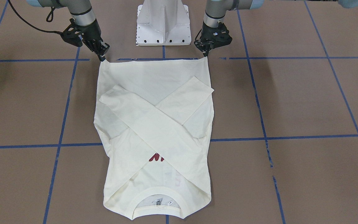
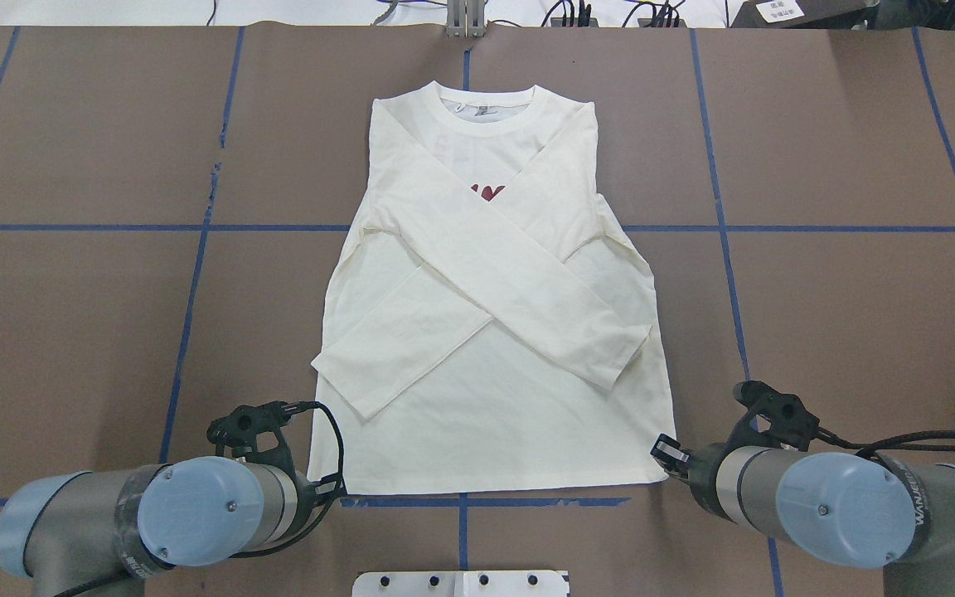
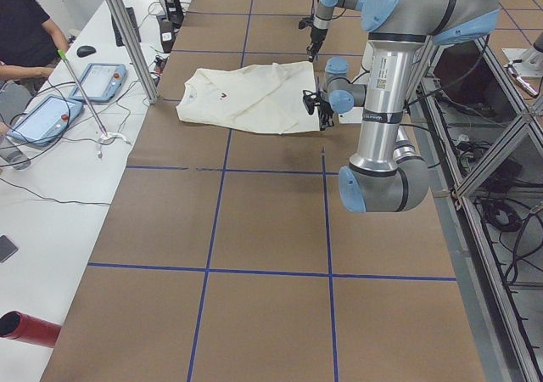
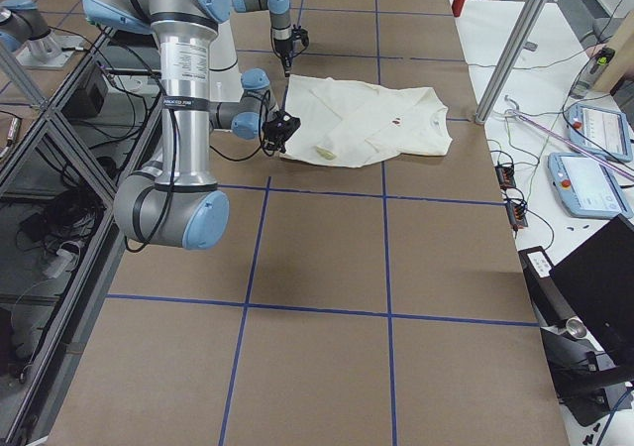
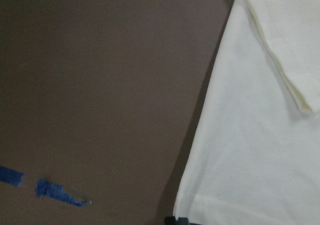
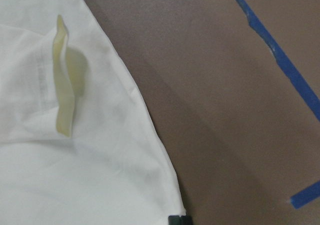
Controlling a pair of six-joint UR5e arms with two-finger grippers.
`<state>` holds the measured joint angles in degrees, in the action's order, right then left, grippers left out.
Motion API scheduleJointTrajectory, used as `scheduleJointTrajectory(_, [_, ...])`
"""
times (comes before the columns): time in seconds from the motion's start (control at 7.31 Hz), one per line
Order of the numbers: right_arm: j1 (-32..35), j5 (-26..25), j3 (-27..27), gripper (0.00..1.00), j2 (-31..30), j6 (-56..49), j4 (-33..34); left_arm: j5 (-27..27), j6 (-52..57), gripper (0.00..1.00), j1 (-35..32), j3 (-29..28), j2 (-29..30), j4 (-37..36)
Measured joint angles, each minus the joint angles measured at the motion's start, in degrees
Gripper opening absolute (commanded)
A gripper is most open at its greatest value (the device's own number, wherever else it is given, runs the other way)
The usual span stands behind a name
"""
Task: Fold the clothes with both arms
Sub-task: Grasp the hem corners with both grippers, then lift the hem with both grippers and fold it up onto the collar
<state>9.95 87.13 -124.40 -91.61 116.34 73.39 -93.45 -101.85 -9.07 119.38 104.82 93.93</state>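
Observation:
The cream-white shirt (image 1: 154, 93) lies flat on the brown table with its neck away from the robot. Both sleeves are crossed over the chest, and a bit of dark red lettering (image 1: 156, 158) shows between them. My left gripper (image 1: 206, 55) is shut on one near hem corner. My right gripper (image 1: 102, 57) is shut on the other near hem corner, which peaks up slightly. In the overhead view the right gripper (image 2: 666, 454) sits at the hem corner, while the left gripper sits at the other. Each wrist view shows the shirt (image 5: 260, 150) (image 6: 75, 175) at a dark fingertip (image 5: 176, 220) (image 6: 179, 219).
The white pedestal base (image 1: 162, 28) stands just behind the hem between the arms. Blue tape lines (image 1: 61, 137) grid the table. A side table along the far edge holds tablets (image 3: 102, 81), with a seated person (image 3: 25, 25) beside it.

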Motion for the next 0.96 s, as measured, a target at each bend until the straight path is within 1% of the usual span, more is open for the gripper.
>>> scheduleJointTrajectory(0.14, [-0.4,0.0,-2.0,0.0,-1.3,0.0,0.0,-0.2,-0.2,0.0,0.0,2.8,-0.4,-0.8])
scheduleJointTrajectory(0.27, [-0.7,0.2,-5.4,0.0,-3.4,0.0,0.1,-0.9,-0.5,0.0,-0.2,6.4,-0.9,-1.2])
scheduleJointTrajectory(0.41, [0.6,1.4,-8.5,0.0,-4.6,-0.1,0.2,-2.0,-0.6,0.0,-1.3,9.5,-1.0,-1.3])
scheduleJointTrajectory(0.55, [4.2,3.6,-9.1,0.0,-3.8,-1.8,0.3,-2.9,-0.4,0.0,-4.4,11.0,-0.4,-1.4])
scheduleJointTrajectory(0.68, [9.7,7.1,-7.1,0.0,-0.5,-5.8,0.5,-4.6,0.7,0.0,-9.5,10.6,1.2,-1.4])
scheduleJointTrajectory(0.82, [16.5,11.9,-3.1,0.0,4.3,-9.7,0.7,-6.4,2.4,0.0,-15.1,8.4,3.6,-1.4])
scheduleJointTrajectory(0.96, [23.6,17.4,2.1,0.0,9.9,-11.7,1.1,-8.0,4.2,0.0,-20.4,5.0,6.6,-1.3])
